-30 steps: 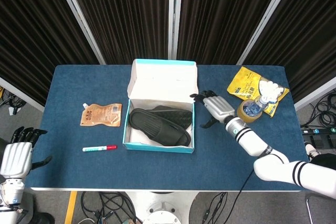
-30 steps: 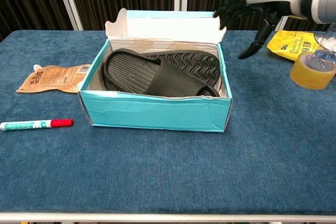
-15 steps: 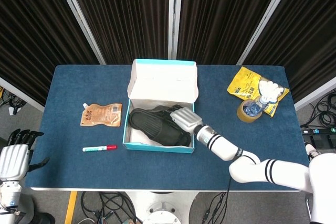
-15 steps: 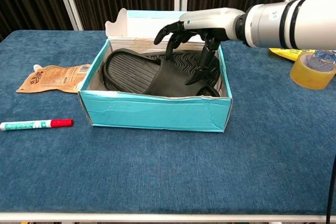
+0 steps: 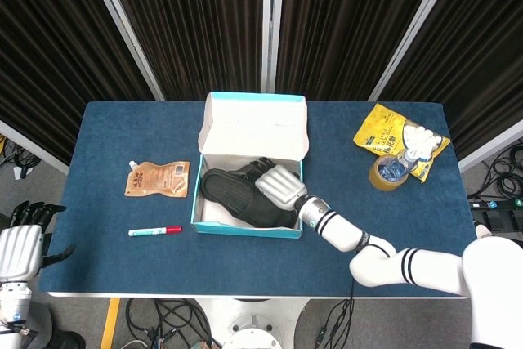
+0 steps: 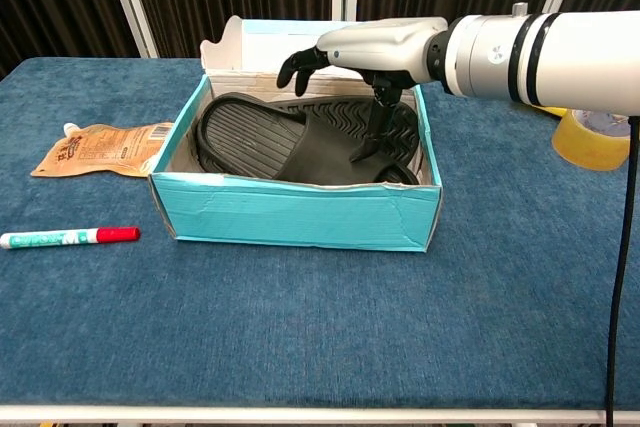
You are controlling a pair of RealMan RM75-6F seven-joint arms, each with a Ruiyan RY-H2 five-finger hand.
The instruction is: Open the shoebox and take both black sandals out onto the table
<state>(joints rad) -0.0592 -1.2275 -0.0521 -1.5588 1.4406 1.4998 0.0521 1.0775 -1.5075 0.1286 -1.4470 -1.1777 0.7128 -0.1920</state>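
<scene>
Presently, your inventory, taken outward from the shoebox (image 6: 300, 215):

Shoebox: teal, open, lid (image 5: 256, 124) folded back upright at its far side; it stands near the middle of the blue table (image 6: 300, 337).

Black sandals (image 6: 270, 147): both inside the shoebox, one lying partly over the other, the far one sole-up along the back wall, neither on the table yet.

Your right hand (image 6: 365, 52): over the right half of the shoebox, above the sandals, fingers spread apart and curved downward, thumb pointing down toward the upper sandal. Whether a fingertip touches the sandal cannot be told. It holds nothing.

Your left hand (image 5: 23, 239): well to the left of the shoebox, off the table's near-left corner, fingers apart, nothing in it.

Brown pouch (image 6: 100, 149): flat on the table just left of the shoebox.

Marker (image 6: 68, 237) with red cap: left of the shoebox, nearer the front edge than the pouch.

Yellow tape roll (image 6: 598, 139): well right of the shoebox, with a plastic bottle (image 5: 398, 166) standing in it.

Yellow snack bag (image 5: 392, 138): right of the shoebox, behind the tape roll.
</scene>
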